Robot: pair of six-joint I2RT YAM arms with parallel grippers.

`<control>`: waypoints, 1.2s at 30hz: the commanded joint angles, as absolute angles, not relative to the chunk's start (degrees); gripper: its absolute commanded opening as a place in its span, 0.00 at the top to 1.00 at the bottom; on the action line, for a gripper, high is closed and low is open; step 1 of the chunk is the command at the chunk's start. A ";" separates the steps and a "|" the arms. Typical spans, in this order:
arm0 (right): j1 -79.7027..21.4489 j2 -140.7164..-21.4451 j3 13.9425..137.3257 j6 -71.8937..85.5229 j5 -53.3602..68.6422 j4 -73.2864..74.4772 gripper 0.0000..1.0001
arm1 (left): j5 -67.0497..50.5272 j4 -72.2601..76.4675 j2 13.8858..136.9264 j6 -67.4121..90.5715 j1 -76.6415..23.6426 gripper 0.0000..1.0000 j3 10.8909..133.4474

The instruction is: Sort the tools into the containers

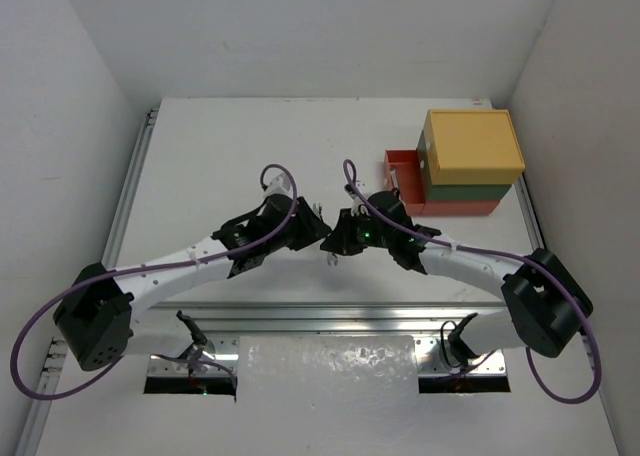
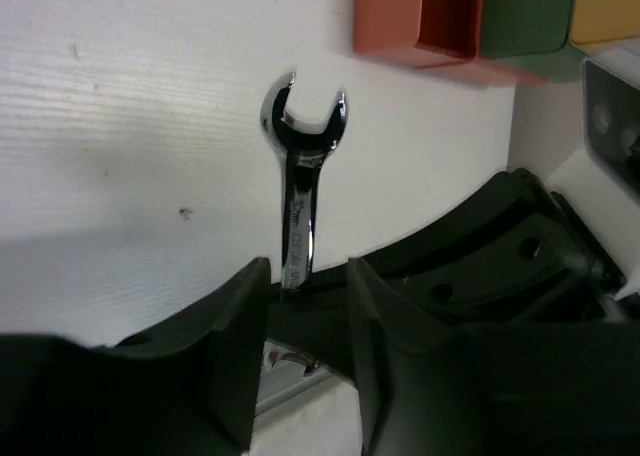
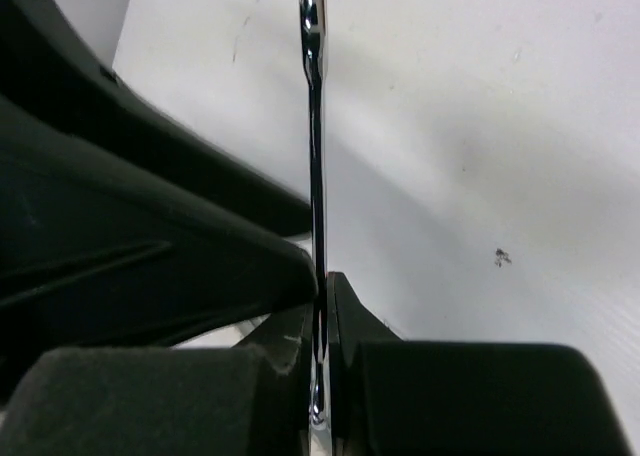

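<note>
Right end effector (image 3: pixel 321 306) is clenched on the silver wrench (image 3: pixel 316 156) mid-frame above the desk (image 3: pixel 480 126); left end effector (image 2: pixel 308 276) stands released around it, so draw straight out toward the red tray (image 2: pixel 415 16) upper right.

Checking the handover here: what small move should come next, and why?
Probably the left claw should back away from the wrench: its fingers stand clear on both sides of the shaft, while the right claw is clamped on it, ready to carry it to the trays.
</note>
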State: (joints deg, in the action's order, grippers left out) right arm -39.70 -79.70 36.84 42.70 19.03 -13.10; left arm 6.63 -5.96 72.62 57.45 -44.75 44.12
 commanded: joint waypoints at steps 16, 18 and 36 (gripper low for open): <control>-23.39 -95.17 73.72 20.23 -16.43 33.57 1.00 | 35.67 -45.23 55.03 43.86 -45.44 0.00 58.80; -21.45 -99.74 78.91 19.17 -19.07 36.11 1.00 | 36.56 -47.80 53.71 42.46 -45.35 0.00 59.32; -20.83 -111.36 96.51 16.17 -16.80 41.06 0.55 | 34.63 -41.84 43.68 30.58 -45.35 0.00 50.98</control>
